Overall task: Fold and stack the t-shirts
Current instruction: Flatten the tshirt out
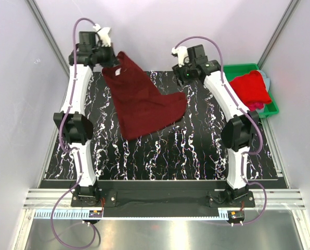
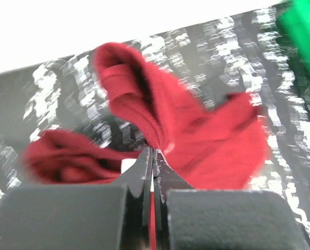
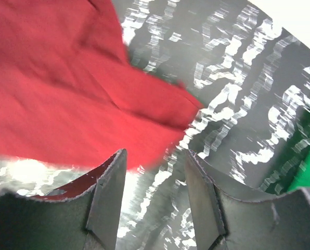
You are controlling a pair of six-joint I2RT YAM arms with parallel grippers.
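The maroon t-shirt (image 1: 144, 104) is lying across the far-left part of the black marbled mat (image 1: 196, 151). Its far corner is rising off the surface, past the mat's far edge and close to the pale back wall (image 1: 155, 26). There the left gripper (image 2: 153, 151) is holding it. In the left wrist view the jaws are pressing together on a thin fold of the shirt's edge, pinching it. Beyond the tips the cloth is bunching into a raised loop, and a second lobe is trailing off to the left.

The shirt's right corner is pointing toward the middle of the mat's far half, near the right gripper (image 3: 156, 152). That gripper's jaws are standing spread with nothing clamped between them. The shirt's edge is lying just ahead of its left finger; whether it is touching I cannot tell.

From the shirt's near hem down to the near edge, and across most of the right side, the marbled surface is showing uncovered. Walls are closing in on the left, far and right sides.

The green bin (image 1: 239, 69) is sitting on the mat's far-right corner, against the right wall. It is holding a bright red t-shirt (image 1: 251, 87) heaped above the rim. A pink-magenta cloth (image 1: 255, 105) is peeking out beneath the red one on the near side.
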